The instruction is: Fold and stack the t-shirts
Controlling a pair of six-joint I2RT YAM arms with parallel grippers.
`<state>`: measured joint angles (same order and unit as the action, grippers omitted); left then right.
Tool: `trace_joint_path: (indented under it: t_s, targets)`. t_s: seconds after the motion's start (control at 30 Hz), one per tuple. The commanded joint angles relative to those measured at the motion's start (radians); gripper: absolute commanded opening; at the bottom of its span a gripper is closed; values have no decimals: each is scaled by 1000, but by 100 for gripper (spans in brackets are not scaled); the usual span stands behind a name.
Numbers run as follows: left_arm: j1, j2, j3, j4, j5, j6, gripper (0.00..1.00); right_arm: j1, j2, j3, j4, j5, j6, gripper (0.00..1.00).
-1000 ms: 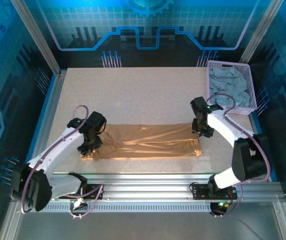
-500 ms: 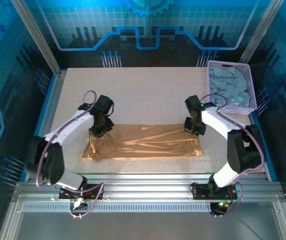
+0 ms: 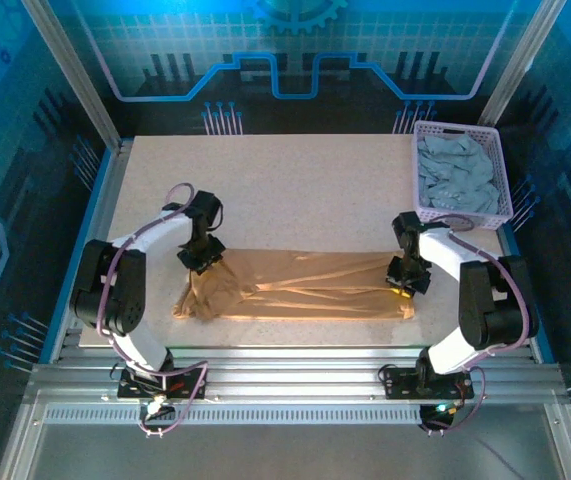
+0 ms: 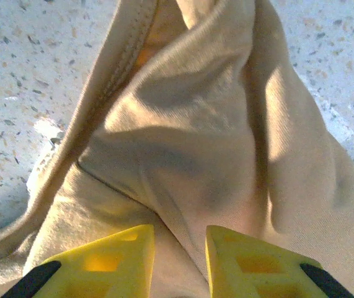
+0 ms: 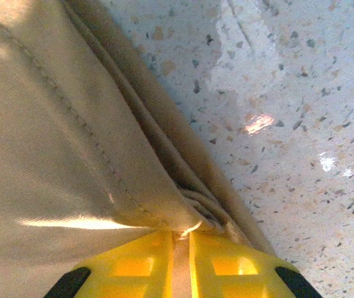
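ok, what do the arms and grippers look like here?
The left arm and right arm: white shells, black joints, a purplish cable looped along each. The left gripper and right gripper: yellow moulded fingers with black patches at their outer edges.

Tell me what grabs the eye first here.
A tan shirt lies stretched in a long band across the near half of the table, with the left fingers open above one end and the right fingers pinching the other. At the far right corner, a lavender basket holds a crumpled grey-blue shirt.
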<state>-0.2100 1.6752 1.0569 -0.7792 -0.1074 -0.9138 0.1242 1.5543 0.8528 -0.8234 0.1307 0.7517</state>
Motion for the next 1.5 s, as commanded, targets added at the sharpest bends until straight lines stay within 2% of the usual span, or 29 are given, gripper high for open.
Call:
trace_joint_path:
  t_s: [0.0,0.13,0.23,0.33,0.57,0.7,0.9,1.07,1.17,1.37,1.47]
  targets:
    - [4,-46,14,-23,-8,26,29,21,-82,64,-46,45,-21,17]
    - [3,-78,57,-54,-40,48,30,130,-114,129,-47,69,-38,20]
    - [3,-59,85,-45,-36,55,30,216,-72,154,-18,34,-30,20]
    - [3,-8,108,-22,-10,38,31,256,1,158,32,-30,-4,22]
    - [23,82,141,-12,-32,17,35,224,117,148,78,-37,40,23]
    - [76,-12,82,-6,-79,48,32,191,161,182,59,-21,10,23]
    - [199,-105,-40,26,44,187,27,190,157,214,48,-35,-9,27]
    - [221,-130,-116,69,152,290,32,213,157,250,42,-45,-25,31]
    - [222,-136,-154,89,191,292,33,225,170,278,40,-55,-32,31]
    - [219,-167,-214,116,201,256,34,232,189,308,41,-68,-35,32]
    - [219,-168,-228,135,214,247,26,235,194,316,40,-69,-36,32]
